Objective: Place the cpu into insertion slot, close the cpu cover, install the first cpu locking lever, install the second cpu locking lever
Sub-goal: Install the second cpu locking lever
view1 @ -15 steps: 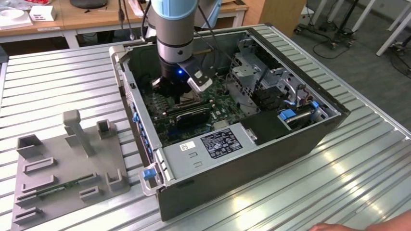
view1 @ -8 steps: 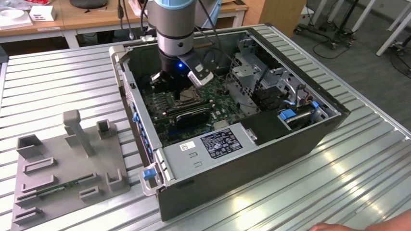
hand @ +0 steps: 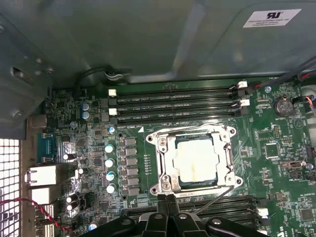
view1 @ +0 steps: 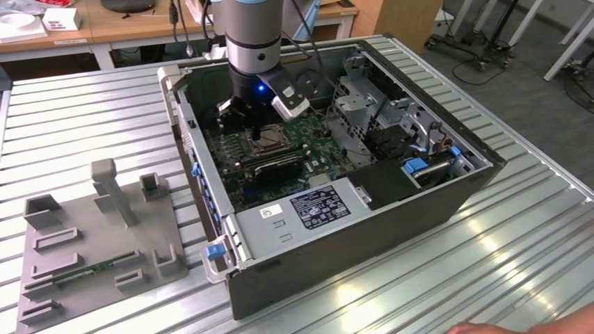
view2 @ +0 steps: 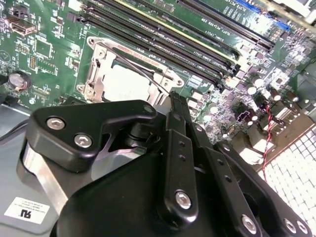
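Observation:
The cpu (hand: pixel 196 160) lies flat in the insertion slot (hand: pixel 159 190) on the green board, its pale metal top showing through the cut-out of the cpu cover (hand: pixel 168 163), which lies down over it. In the second wrist view the cpu (view2: pixel 126 81) sits just beyond my gripper (view2: pixel 177 98). My gripper (hand: pixel 167 200) is shut, its black fingertips pressed together at the socket's edge with nothing seen between them. A thin wire locking lever (hand: pixel 217 200) runs slanted from the socket's corner past the fingers. In the exterior view my gripper (view1: pixel 253 136) hangs over the socket (view1: pixel 269 141) inside the case.
Long black memory slots (hand: pixel 173 106) flank the socket on both sides. A grey drive cage (view1: pixel 357 104) and a power supply (view1: pixel 302 209) crowd the open computer case (view1: pixel 446 202). A grey fixture tray (view1: pixel 97 243) lies at the exterior view's left. A hand (view1: pixel 492 327) shows at its bottom edge.

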Controlling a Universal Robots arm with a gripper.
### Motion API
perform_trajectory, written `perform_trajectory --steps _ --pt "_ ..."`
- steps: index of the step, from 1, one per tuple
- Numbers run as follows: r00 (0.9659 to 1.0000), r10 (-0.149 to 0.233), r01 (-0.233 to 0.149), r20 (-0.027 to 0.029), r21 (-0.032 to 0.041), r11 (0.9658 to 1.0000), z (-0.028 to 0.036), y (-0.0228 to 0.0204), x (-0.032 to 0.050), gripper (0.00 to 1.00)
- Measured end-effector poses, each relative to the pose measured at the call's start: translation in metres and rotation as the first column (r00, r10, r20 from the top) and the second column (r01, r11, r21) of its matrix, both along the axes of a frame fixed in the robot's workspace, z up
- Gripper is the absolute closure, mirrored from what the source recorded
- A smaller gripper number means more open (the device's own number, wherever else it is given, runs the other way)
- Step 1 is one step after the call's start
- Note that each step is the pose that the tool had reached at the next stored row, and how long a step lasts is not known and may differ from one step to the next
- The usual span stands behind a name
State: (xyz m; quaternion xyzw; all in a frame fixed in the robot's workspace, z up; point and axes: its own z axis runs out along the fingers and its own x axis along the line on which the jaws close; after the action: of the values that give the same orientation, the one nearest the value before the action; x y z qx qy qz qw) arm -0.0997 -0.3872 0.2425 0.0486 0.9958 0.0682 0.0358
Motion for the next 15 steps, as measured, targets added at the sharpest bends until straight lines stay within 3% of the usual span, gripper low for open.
perform_trajectory --steps 15 --pt "1.0 0.0 0.0 -0.0002 -0.0003 1.0 0.004 -0.0001 0.0 0.89"
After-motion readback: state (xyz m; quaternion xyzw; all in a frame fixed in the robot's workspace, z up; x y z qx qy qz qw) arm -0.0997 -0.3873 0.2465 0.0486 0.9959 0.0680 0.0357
